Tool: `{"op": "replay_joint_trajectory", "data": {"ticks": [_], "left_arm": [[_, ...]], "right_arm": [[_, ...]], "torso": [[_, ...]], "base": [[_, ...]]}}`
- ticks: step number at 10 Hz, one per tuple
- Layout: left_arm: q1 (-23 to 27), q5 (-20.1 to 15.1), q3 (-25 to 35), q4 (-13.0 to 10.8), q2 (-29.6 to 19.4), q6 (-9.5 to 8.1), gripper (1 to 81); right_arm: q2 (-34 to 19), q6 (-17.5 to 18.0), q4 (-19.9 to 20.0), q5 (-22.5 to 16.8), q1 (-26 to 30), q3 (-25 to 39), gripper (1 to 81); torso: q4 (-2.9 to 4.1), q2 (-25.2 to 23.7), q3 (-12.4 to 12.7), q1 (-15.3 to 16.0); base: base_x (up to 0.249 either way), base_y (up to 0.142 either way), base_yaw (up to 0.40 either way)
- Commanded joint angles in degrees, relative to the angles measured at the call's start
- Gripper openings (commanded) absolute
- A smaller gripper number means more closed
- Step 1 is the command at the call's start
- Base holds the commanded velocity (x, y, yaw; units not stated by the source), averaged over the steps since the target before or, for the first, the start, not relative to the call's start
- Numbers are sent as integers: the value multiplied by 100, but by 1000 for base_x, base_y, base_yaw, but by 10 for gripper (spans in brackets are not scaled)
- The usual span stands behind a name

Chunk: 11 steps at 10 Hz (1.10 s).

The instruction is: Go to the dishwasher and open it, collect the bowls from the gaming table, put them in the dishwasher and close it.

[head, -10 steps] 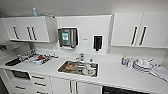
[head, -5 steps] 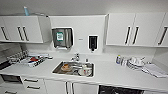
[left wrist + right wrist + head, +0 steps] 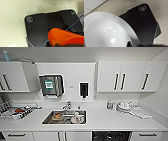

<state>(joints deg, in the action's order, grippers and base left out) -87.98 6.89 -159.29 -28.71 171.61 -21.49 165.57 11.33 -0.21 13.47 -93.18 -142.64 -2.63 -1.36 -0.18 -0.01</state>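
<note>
Two bowls show in the wrist views. In the left wrist view an orange bowl (image 3: pixel 63 36) sits close under the camera, in front of the robot's dark plate, above a pale floor. Whether the left fingers are clenched on it or released cannot be told. In the right wrist view a white bowl (image 3: pixel 106 31) lies with its hollow towards the camera, overlapping the dark plate. Whether the right fingers are grasping it cannot be told either.

From the head view, a white surface (image 3: pixel 105 119) runs across under wall cabinets (image 3: pixel 12 77). At its left end stands a dish rack (image 3: pixel 13 112) with coloured items. On the wall behind hangs a paper towel dispenser (image 3: pixel 51 85). Below it, near the surface's middle, are the tap (image 3: pixel 67 106) and the sink (image 3: pixel 47 119), with crockery inside. Right of the tap a dark soap dispenser (image 3: pixel 83 90) hangs on the wall. Under the surface's front edge, right of the sink, the dishwasher (image 3: pixel 111 135) shows as a dark opening. Near the back right corner lie stacked dishes (image 3: pixel 123 107), with a cloth (image 3: pixel 140 112) just beside them.
</note>
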Motion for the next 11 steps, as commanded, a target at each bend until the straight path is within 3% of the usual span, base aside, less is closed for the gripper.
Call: {"op": "replay_joint_trajectory", "data": {"ticks": [1,4,11], "left_arm": [[277,-232,-14,6,-38,-13,10],[259,-232,-14,6,-38,-12,10],[250,-232,-5,6,-56,-4,10]], "right_arm": [[-39,-16,-85,-213,243,71,10],[-30,-16,-85,-222,252,71,10],[-13,-16,-111,-213,260,80,10]], "torso": [[0,0,0,1],[0,0,-2,1],[0,-6,2,3]], "base": [[0,0,-243],[59,-67,-76],[112,0,0]]}}
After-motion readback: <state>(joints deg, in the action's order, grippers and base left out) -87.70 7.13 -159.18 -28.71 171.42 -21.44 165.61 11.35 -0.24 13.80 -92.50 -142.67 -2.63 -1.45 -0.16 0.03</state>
